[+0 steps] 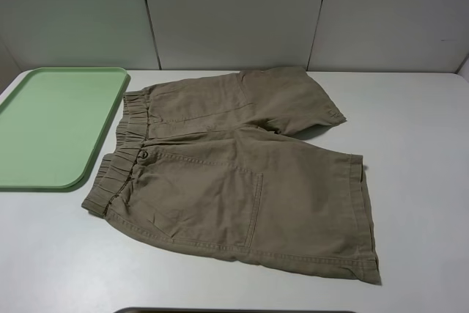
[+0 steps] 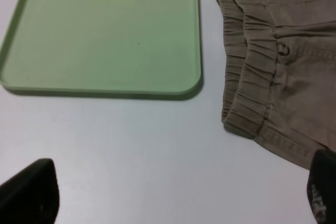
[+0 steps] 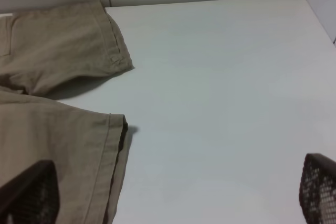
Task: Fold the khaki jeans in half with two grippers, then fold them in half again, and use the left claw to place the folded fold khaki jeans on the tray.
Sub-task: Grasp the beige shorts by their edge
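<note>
The khaki jeans (image 1: 234, 166) lie flat and unfolded on the white table, waistband toward the tray, legs pointing right. The mint-green tray (image 1: 44, 126) sits at the left, holding nothing. Neither gripper shows in the exterior high view. In the left wrist view the left claw (image 2: 181, 192) is open, its fingertips (image 2: 29, 192) wide apart above bare table, near the tray (image 2: 105, 35) and the waistband (image 2: 252, 77). In the right wrist view the right gripper (image 3: 173, 192) is open; one finger (image 3: 29, 192) hangs over the near leg's hem (image 3: 105, 166), the other over bare table.
White table (image 1: 410, 122) with grey wall panels behind it. A dark object's edge (image 1: 234, 311) shows at the table's front. Bare table lies right of the legs (image 3: 226, 103) and in front of the tray (image 2: 131, 150).
</note>
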Robot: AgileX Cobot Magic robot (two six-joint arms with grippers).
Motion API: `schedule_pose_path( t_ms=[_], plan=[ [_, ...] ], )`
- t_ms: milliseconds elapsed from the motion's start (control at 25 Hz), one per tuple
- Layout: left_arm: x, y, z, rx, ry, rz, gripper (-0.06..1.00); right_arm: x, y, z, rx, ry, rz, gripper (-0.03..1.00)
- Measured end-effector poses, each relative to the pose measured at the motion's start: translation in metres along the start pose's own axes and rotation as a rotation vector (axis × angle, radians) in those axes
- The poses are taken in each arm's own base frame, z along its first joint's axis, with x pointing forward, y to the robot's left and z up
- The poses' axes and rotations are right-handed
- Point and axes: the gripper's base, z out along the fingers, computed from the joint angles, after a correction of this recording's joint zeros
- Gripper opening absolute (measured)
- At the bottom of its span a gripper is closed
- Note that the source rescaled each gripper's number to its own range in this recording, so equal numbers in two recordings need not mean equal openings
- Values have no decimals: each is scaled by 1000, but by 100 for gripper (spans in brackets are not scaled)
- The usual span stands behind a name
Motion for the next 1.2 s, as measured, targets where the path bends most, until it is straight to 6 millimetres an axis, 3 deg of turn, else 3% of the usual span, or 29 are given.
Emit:
schedule_pose_path(
  t_ms=[1200],
  plan=[
    [0,0,0,0,0,0,98,0,0,0,0,0,0,100]
  ],
)
